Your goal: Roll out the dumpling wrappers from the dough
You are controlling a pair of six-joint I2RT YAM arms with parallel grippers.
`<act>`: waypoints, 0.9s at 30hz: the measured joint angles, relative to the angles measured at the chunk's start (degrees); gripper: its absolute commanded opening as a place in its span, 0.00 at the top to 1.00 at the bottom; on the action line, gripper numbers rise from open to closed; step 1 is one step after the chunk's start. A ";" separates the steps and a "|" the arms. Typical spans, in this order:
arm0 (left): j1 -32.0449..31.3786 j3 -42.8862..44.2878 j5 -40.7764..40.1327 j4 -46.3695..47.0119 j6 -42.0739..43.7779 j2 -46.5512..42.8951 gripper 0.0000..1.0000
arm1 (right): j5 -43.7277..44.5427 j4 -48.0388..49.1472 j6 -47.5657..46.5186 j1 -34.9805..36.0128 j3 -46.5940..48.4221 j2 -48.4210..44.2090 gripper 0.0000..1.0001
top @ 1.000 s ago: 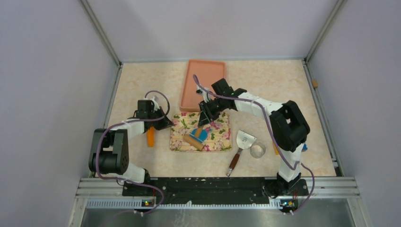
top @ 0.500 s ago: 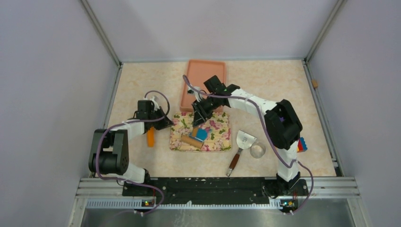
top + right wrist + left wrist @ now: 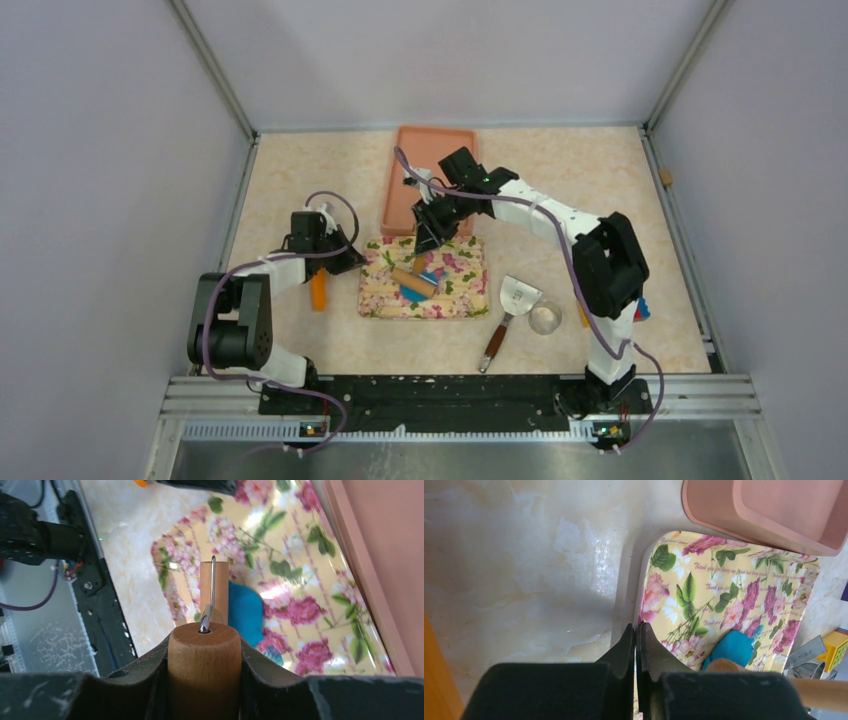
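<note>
A: Right gripper, what's it got?
B: It's clamped on the wooden handle of the rolling pin, one finger each side. The roller points away from the wrist cam, w/ the metal axle showing btwn handle & roller.
A: And the roller end?
B: It's down over the dough. The blue mass pokes out on one side of the roller. From overhead the pin lies diagonally across the floral tray, and the dough sits approx mid-tray.
A: Lump or sheet?
B: Looks flattish, but the pin hides part of it, so I can't say for sure.
A: Left gripper?
B: Jaws are pressed together w/ the floral tray's rim btwn them. It's low at the floral tray's left edge. Can't tell if it's touching the table.
A: What else is around?
B: The pink tray is just beyond the floral one on the far side, and the right arm reaches across its near end. An orange item lies on the table by the left arm, left of the floral tray. The spatula, brown handle, is to the right of the floral tray, w/ the metal ring cutter just beside its blade. A coloured toy brick sits by the right arm's lower link, mostly hidden.
</note>
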 measured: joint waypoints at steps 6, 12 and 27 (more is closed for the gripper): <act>0.00 0.00 -0.02 0.02 0.00 0.02 1.00 | 5.81 -0.52 4.87 -0.17 -2.19 1.42 1.00; 0.00 0.00 0.00 0.02 -0.02 0.02 1.00 | 9.49 -1.27 8.81 -1.18 -1.99 2.14 1.00; -0.02 0.02 -0.15 1.46 -0.26 0.66 1.00 | 11.21 -1.18 9.33 -5.62 -2.12 2.45 1.00</act>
